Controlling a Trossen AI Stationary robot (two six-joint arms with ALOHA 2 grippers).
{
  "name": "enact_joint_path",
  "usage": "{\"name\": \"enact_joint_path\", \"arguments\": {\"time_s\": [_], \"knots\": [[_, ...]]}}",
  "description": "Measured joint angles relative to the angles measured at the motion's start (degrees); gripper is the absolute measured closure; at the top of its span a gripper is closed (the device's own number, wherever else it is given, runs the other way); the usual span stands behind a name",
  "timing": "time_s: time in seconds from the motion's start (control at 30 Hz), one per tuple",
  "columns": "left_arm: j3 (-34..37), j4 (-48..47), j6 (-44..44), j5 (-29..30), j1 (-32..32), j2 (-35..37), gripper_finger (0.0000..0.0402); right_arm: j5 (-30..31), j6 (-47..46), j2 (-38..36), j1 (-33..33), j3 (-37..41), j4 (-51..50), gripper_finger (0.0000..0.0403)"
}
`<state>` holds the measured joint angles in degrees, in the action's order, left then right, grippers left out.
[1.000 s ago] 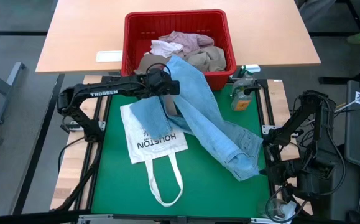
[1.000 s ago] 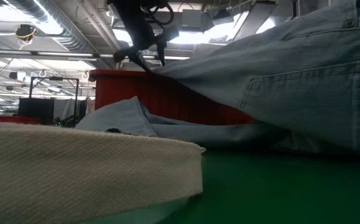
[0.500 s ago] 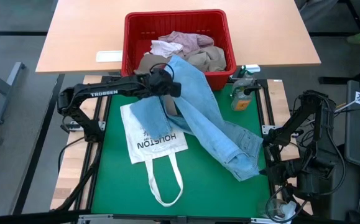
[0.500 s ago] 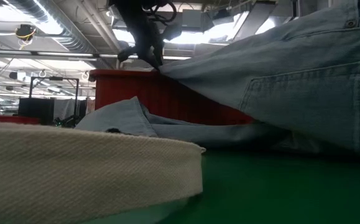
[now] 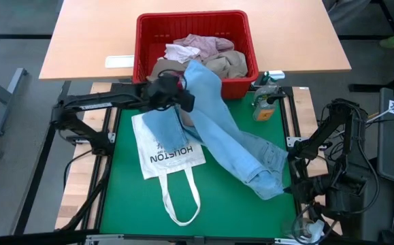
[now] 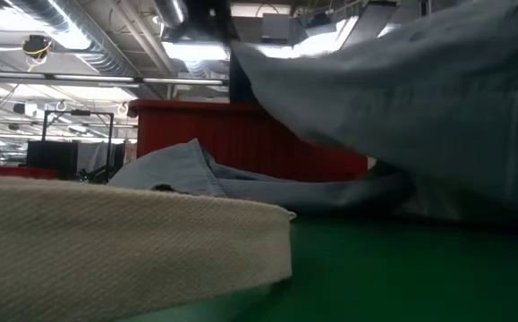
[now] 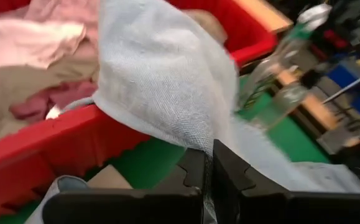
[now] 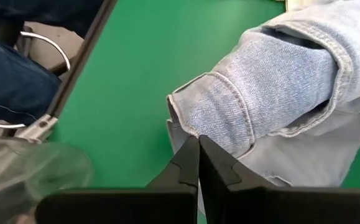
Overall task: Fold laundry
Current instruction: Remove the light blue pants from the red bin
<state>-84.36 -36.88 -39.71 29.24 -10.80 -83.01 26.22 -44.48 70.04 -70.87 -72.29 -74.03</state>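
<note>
At the near right corner of the green counter (image 5: 135, 211), the right gripper (image 8: 198, 163) waits with fingers pressed together and empty, just beside the jeans (image 5: 234, 139) waistband. Those jeans run diagonally across the mat, one leg lying partly over a white tote bag (image 5: 166, 160) that likely crowds the folding space, the other leg pinched in the closed left gripper (image 5: 181, 87) at the front rim of the red basket (image 5: 142, 41), presumably to drag it clear. Farther back, the tan cloth (image 5: 227, 64) and pink shirt (image 5: 200, 45) sit inside that basket, with a spray bottle (image 5: 263, 102) just beside the denim.
</note>
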Motion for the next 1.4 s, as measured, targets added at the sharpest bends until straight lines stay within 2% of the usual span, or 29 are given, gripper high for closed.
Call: {"name": "enact_joint_path", "arguments": {"time_s": [0.23, 0.37, 0.63, 0.83, 1.1, 1.4], "knots": [[-3.81, -3.12, -0.09, 3.59, 9.34, 4.04, 0.04, 2.82, 4.07, 0.57, 0.0, 0.0, 4.69, 0.0402], [-6.05, -9.63, -1.53, 6.15, 15.53, 4.04, 0.04, 4.33, 6.66, 1.93, 0.0, 0.0, 7.97, 0.0402], [-7.78, -24.78, -14.5, 7.58, 27.42, 3.9, 0.0401, 5.75, 11.41, 8.22, 0.01, 0.0, 14.05, 0.0402], [-7.73, -32.71, -27.99, 1.85, 35.27, 3.9, 0.0401, 5.73, 14.76, 13.67, 0.0, 0.0, 18.13, 0.0402], [-7.73, -34.72, -42.27, -6.64, 43.34, 2.57, 0.0401, 3.72, 16.84, 18.55, 0.04, 0.0, 22.25, 0.0402], [-7.67, -34.68, -45.91, -11.88, 47.15, -2.84, 0.0394, 2.8, 18.2, 19.06, 0.04, 0.0, 22.51, 0.0402]]}}
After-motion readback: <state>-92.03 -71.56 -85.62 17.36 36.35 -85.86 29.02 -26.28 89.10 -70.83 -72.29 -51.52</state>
